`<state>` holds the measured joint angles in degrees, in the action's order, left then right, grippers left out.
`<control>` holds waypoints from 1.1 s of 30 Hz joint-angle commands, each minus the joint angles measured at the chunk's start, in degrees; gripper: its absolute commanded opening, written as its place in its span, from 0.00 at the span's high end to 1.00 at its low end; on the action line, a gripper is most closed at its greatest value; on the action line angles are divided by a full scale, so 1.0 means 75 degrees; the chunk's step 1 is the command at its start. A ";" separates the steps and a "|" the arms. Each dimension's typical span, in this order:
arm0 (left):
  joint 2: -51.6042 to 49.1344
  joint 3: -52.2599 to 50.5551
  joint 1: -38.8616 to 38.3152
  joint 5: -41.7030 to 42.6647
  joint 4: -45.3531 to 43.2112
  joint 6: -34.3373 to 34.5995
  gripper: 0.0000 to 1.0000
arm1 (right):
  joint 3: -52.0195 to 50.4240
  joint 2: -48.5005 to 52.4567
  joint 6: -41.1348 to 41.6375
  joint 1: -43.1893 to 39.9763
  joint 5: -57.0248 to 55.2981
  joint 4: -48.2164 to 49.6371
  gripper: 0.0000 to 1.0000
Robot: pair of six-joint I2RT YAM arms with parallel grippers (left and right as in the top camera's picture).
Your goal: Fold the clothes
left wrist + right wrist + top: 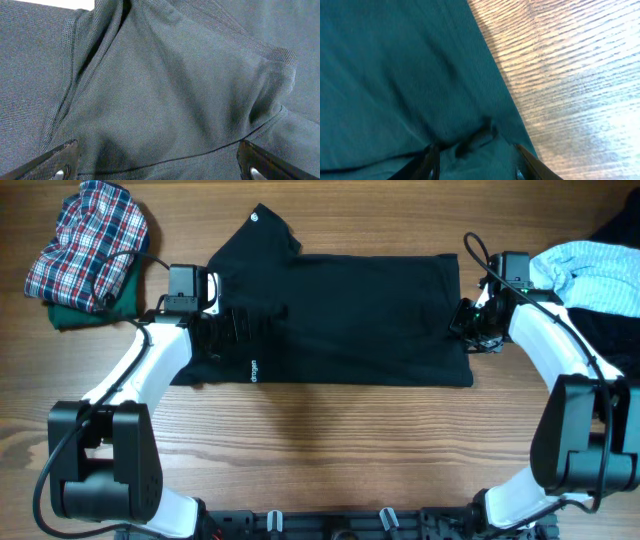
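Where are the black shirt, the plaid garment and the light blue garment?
black shirt [350, 310], overhead view, flat middle panel
plaid garment [85, 235], overhead view, top of the crumpled heap
light blue garment [600, 270], overhead view, bunched middle

There is one small white word [253, 370] on the black shirt [350, 310]. It is printed sideways on the part of the shirt by the near edge of the table [320, 450], toward the left side. The letters are too tiny to read for sure. A small round white mark [253, 218] sits on the shirt up by the far edge. It cannot be read either.
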<state>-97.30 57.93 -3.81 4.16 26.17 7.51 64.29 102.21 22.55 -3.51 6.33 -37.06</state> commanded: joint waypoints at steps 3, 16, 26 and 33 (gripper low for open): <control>-0.0050 0.0108 0.0009 -0.0105 0.0067 -0.0178 0.00 | 0.0111 0.0323 0.0224 0.0047 -0.0099 0.0256 0.59; -0.0050 0.0108 0.0009 -0.0105 0.0111 -0.0178 0.00 | 0.0114 0.0589 0.0221 0.0061 -0.0052 0.0490 0.79; -0.0050 0.0108 0.0009 -0.0108 0.0146 -0.0178 0.00 | 0.0114 0.0589 0.0221 0.0058 -0.0055 0.1017 0.96; -0.0050 0.0108 0.0009 -0.0108 0.0166 -0.0181 0.01 | 0.0128 0.0589 0.0315 -0.0073 -0.0082 0.1268 0.96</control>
<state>-97.30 57.93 -3.81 4.16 27.24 7.51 64.29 105.23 24.23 -3.53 6.33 -28.29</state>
